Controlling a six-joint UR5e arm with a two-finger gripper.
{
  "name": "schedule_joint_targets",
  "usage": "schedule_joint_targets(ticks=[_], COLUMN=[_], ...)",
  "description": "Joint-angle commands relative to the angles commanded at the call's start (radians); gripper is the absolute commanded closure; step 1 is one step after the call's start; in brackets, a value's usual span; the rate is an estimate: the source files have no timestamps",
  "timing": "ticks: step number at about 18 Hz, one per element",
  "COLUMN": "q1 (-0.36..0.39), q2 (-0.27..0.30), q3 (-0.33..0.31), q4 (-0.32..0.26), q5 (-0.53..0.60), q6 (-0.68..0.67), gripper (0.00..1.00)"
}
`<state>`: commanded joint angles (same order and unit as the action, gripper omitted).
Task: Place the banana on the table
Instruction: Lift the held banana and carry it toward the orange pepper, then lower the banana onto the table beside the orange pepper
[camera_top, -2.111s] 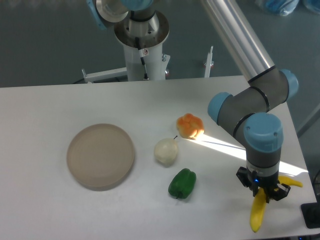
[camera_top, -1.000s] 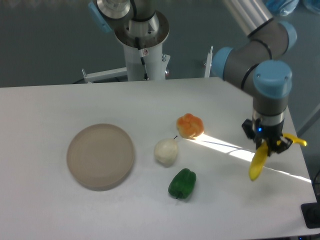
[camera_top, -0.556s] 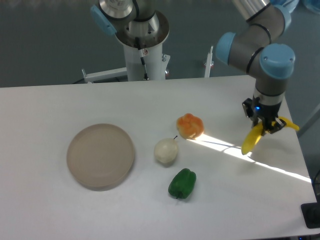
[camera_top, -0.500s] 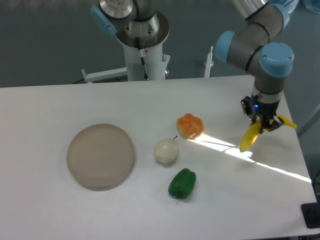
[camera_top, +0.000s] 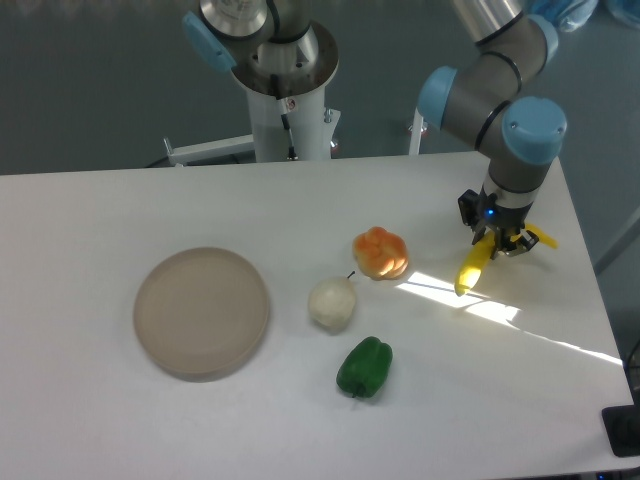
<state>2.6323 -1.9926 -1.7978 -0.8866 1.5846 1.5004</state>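
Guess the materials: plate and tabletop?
Plate: looks like matte beige ceramic or stoneware, with an even dull surface and a thick rim; plastic is possible. Table: white matte laminate or painted board, flat, and sunlight makes bright streaks on it.

Dark grey wall (camera_top: 90, 80), sunlit streak.

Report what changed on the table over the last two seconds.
The end effector, shut on the banana, carried it from the table's near right corner away and leftward, toward the orange pepper. Plate, pale fruit and green pepper stayed put.
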Motion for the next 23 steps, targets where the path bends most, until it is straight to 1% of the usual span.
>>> schedule_joint_targets(ticks=[2, 7, 14, 16, 19, 21, 22, 23], q1=[-0.006, -0.011, -0.014, -0.014, -0.014, -0.015, -0.015, -0.015], q2=[-0.003, -0.018, -0.025, -0.034, -0.035, -0.035, -0.035, -0.035], q3=[-0.012, -0.014, -0.014, -0.012, -0.005, -0.002, 0.0, 0.002], q4=[0.0, 0.002, 0.002, 0.003, 0.002, 0.003, 0.003, 0.002], q5=[0.0, 0.0, 0.0, 0.0, 0.0, 0.0, 0.0, 0.0], q6=[-0.04, -0.089, -0.091, -0.091, -0.091, -0.089, -0.091, -0.091], gripper=[0.69, 0.69, 0.69, 0.68, 0.65, 0.59, 0.52, 0.42])
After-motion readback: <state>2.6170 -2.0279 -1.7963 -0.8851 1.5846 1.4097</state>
